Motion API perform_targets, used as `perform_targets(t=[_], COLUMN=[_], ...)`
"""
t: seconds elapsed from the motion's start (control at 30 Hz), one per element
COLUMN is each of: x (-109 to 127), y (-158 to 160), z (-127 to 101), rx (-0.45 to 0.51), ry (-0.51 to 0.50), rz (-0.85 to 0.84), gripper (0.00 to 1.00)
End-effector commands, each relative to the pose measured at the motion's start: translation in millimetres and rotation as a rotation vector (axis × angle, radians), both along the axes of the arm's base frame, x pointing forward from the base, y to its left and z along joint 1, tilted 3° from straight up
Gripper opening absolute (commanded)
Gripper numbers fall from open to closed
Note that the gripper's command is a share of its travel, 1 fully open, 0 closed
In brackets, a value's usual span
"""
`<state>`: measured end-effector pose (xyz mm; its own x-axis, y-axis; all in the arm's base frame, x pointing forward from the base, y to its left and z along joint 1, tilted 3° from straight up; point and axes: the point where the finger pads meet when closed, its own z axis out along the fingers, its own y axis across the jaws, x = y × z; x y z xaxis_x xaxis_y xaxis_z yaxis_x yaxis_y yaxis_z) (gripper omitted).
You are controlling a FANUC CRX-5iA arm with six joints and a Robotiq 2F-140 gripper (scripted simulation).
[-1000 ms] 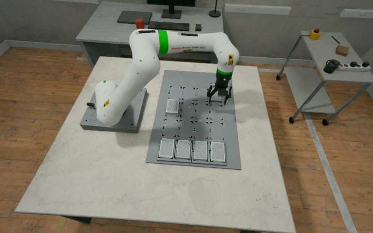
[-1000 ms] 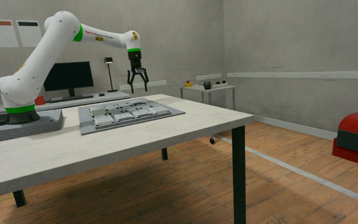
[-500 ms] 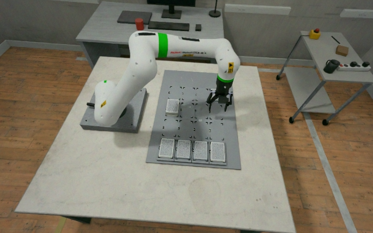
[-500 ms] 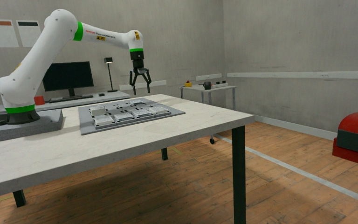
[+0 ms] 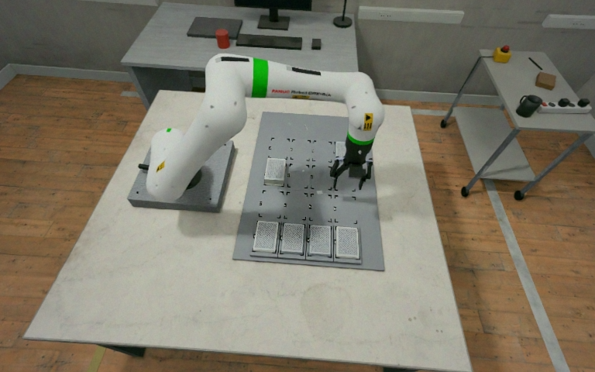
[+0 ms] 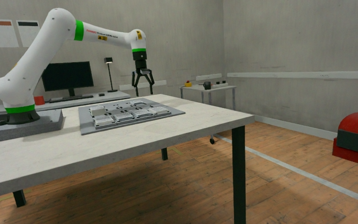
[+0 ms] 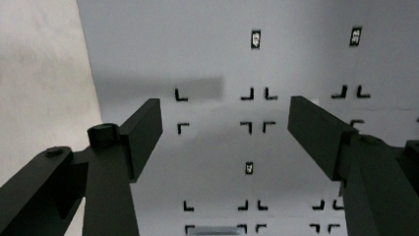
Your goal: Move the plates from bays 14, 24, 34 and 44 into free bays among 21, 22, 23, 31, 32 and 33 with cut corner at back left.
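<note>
We see the four white, rectangular sealed plates lying in the raised column: the bay 14 plate (image 5: 266, 235) (image 6: 104, 120), bay 24 plate (image 5: 292, 238) (image 6: 123, 116), bay 34 plate (image 5: 319, 240) (image 6: 142, 113) and bay 44 plate (image 5: 347, 242) (image 6: 159, 110). On the same flat grey deck (image 5: 373, 245) (image 6: 86, 130) (image 7: 162, 49), the taller white block (image 5: 275, 170) (image 6: 97, 110) sits in bay 12, and another white plate (image 5: 340, 149) (image 6: 136, 102) in bay 41. Our black two-fingered claw (image 5: 348, 187) (image 6: 144, 94) (image 7: 224, 114) hangs above the deck, fingers apart, holding nothing. Beneath the deck we have a pale stone-look tabletop (image 5: 175, 284) (image 6: 211, 113) (image 7: 39, 74).
</note>
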<state>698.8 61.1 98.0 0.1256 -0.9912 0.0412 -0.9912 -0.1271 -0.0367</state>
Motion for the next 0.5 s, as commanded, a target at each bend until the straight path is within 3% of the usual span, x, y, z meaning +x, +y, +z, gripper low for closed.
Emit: perform_targets(t=[0.0, 0.47], x=[1, 10], y=[-3, -58], z=[1, -2], rx=[0.0, 0.0], ry=[-0.002, -0.002], rz=[0.0, 0.0], gripper=[0.7, 0.7])
